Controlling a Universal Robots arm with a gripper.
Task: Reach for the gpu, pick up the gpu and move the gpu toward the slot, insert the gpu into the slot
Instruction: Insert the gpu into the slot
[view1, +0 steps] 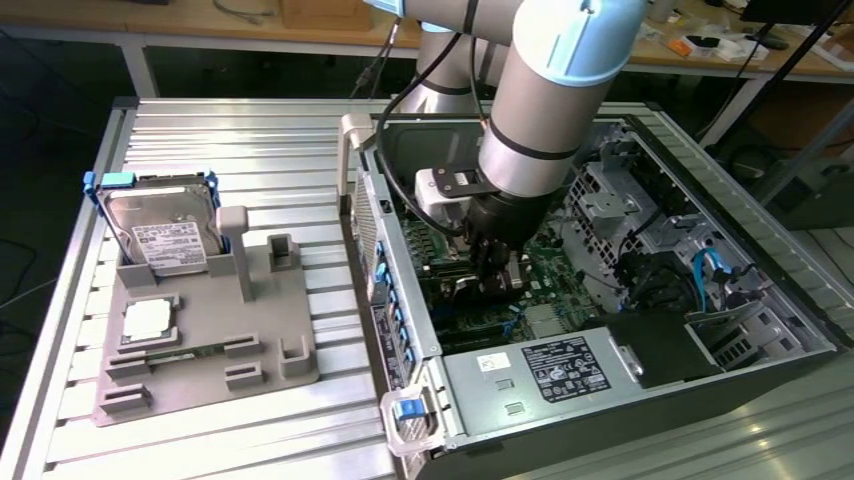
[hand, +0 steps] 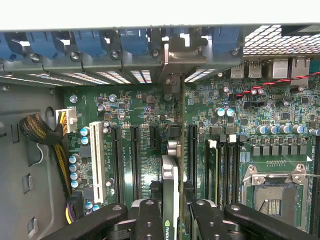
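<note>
My gripper (view1: 489, 276) is down inside the open computer case (view1: 747, 330), over the green motherboard (view1: 547, 275). It is shut on the gpu (hand: 170, 195), a thin card seen edge-on between the black fingers (hand: 149, 220). The card's silvery bracket (hand: 175, 57) reaches the case's rear wall with the blue clips. The card runs parallel to the long black slots (hand: 135, 160), between one of them and another slot (hand: 192, 155). It hides whatever lies directly beneath it, so I cannot tell whether its edge is seated.
A white slot (hand: 97, 160) and a cable bundle (hand: 42, 132) sit to one side of the card, the bare processor socket (hand: 270, 192) to the other. On the exterior view's left, a grey fixture (view1: 200, 345) carries a hard drive (view1: 160, 235) and a processor chip (view1: 147, 318).
</note>
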